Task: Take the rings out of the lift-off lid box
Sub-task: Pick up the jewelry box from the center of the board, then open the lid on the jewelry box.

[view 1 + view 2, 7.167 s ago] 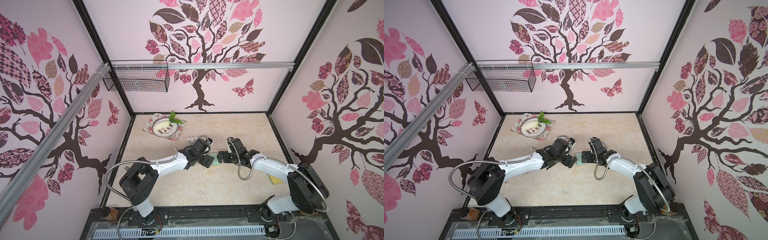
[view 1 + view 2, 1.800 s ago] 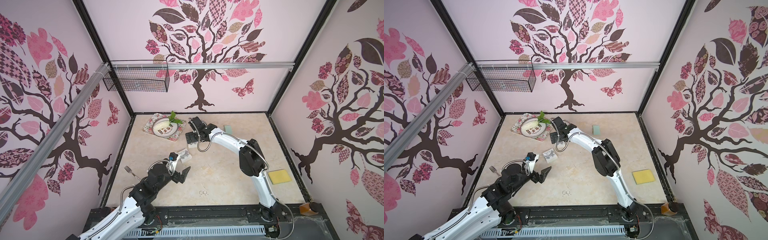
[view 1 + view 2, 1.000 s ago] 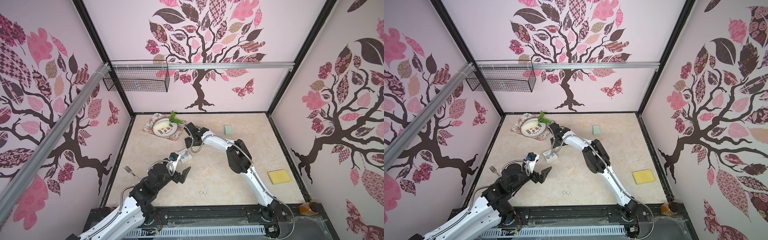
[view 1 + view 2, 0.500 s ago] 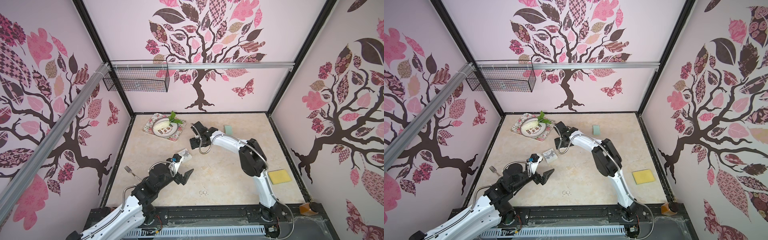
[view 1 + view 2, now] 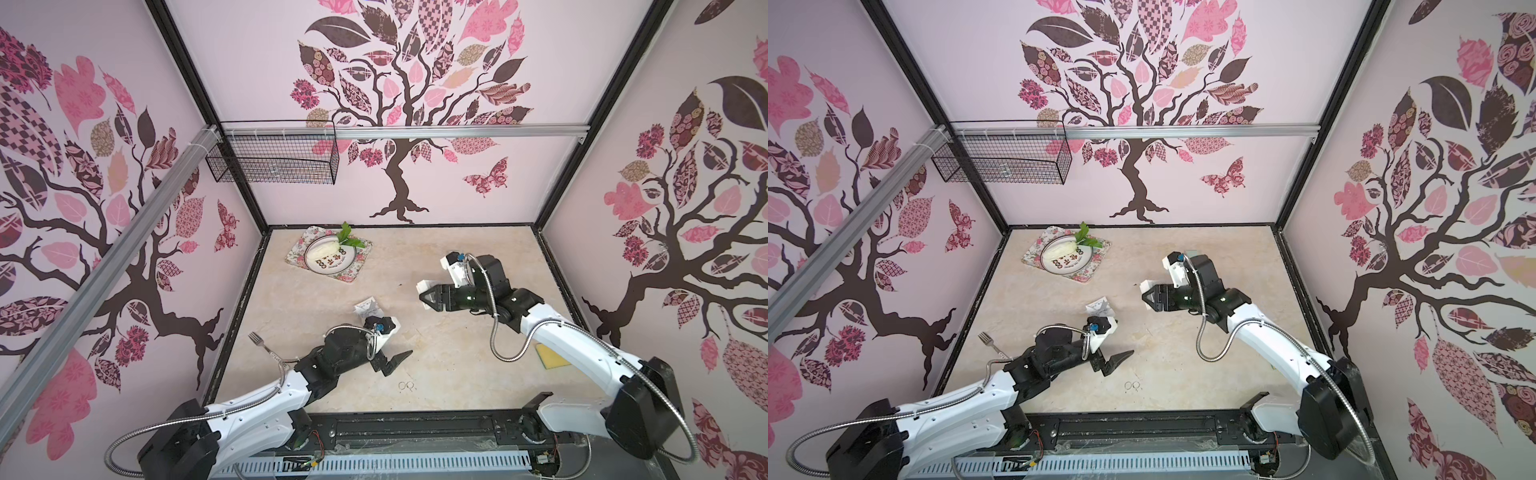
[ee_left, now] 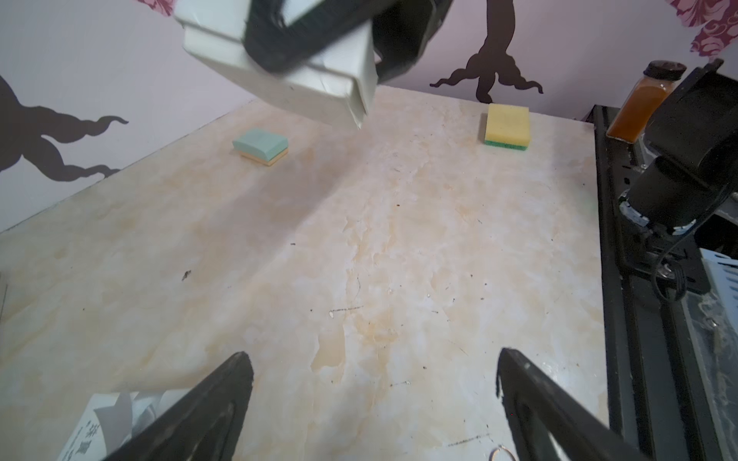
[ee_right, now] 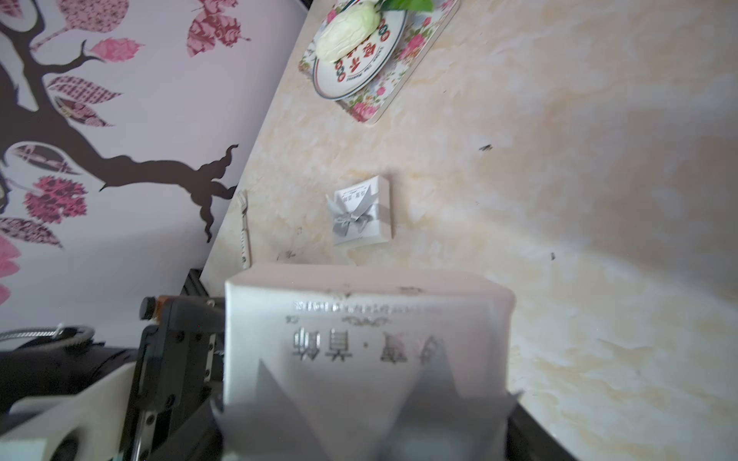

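The lid (image 5: 368,306) is off and lies bow-up on the table (image 5: 449,374), close by the left gripper (image 5: 397,362); two thin rings (image 5: 407,385) lie side by side near the front edge, apart from both grippers; that much is done. The other rings show nowhere in these views (they may be in the box, but its inside faces no camera); so I judge the job well short of finished, with the rest to be tipped or picked out.

The right gripper (image 5: 429,297) is clamped across the white box (image 6: 279,88) and holds it tilted in the air, right of the table's middle; the left gripper hangs low with its jaws spread wide and nothing between them.

Against half a second ago, the right gripper has drawn back from beside the plate (image 5: 332,270) toward the right of centre; the left gripper has moved to the right; the lid and the two rings lie where they did; no new ring has landed on the table.
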